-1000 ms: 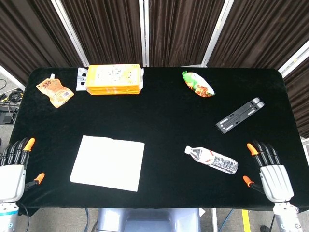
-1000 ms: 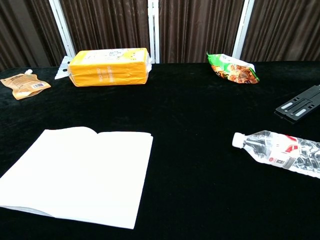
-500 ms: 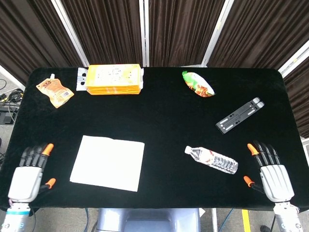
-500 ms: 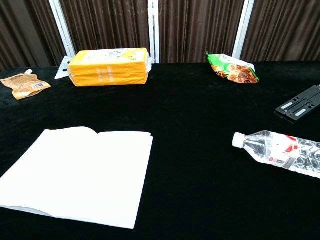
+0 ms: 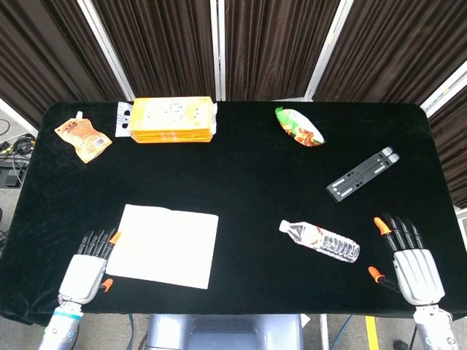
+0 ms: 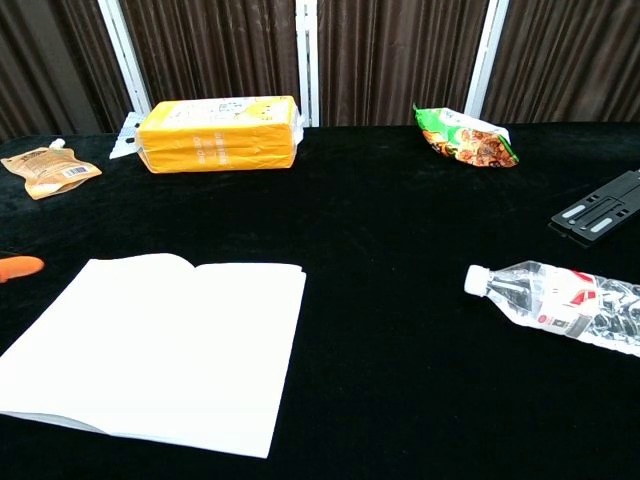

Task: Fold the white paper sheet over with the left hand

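Observation:
The white paper sheet [image 5: 163, 245] lies flat on the black table near the front left; in the chest view the sheet [image 6: 160, 345] fills the lower left. My left hand [image 5: 85, 270] hovers just left of the sheet's front left corner, fingers spread and holding nothing. One orange fingertip [image 6: 20, 267] shows at the chest view's left edge. At the front right corner of the table my right hand [image 5: 410, 264] stays flat and open, apart from everything.
A yellow package [image 5: 174, 119] and a brown pouch [image 5: 84, 137] lie at the back left. A green snack bag [image 5: 298, 127] is at the back, a black stand [image 5: 362, 173] at the right. A plastic bottle [image 5: 319, 240] lies right of the sheet.
My left hand has moved right along the table's front edge toward the sheet's left side. The right hand and the sheet have not moved.

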Tool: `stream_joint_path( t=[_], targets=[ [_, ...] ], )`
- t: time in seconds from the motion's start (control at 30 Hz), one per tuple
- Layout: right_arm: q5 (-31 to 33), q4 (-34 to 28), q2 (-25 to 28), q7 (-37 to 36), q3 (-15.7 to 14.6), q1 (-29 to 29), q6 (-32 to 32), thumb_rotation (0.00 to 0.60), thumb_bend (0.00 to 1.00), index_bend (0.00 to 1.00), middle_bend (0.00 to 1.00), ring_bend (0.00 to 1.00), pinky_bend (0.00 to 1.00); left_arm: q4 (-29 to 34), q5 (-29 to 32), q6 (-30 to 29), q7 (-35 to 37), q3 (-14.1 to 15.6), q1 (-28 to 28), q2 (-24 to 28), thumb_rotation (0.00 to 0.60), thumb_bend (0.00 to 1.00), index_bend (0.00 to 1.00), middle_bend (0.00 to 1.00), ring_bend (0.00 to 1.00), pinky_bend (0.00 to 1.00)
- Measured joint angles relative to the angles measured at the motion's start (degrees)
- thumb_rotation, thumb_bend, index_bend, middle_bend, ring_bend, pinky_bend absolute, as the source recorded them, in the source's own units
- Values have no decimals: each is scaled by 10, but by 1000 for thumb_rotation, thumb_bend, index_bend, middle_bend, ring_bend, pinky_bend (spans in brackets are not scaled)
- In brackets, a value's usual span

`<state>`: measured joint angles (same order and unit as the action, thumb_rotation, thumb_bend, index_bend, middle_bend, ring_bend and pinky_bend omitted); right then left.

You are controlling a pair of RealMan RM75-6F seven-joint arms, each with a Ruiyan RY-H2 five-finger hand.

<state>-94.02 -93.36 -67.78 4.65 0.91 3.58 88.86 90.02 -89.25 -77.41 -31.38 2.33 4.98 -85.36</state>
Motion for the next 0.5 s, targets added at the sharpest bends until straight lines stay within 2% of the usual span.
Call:
stream_joint_path(
  t=[0.5],
  targets=[
    [1, -1, 2, -4, 0, 0, -1, 600, 63, 0, 0, 0, 0, -31, 36, 46, -36, -9, 27, -41, 600, 132, 0, 0, 0, 0]
  ],
)
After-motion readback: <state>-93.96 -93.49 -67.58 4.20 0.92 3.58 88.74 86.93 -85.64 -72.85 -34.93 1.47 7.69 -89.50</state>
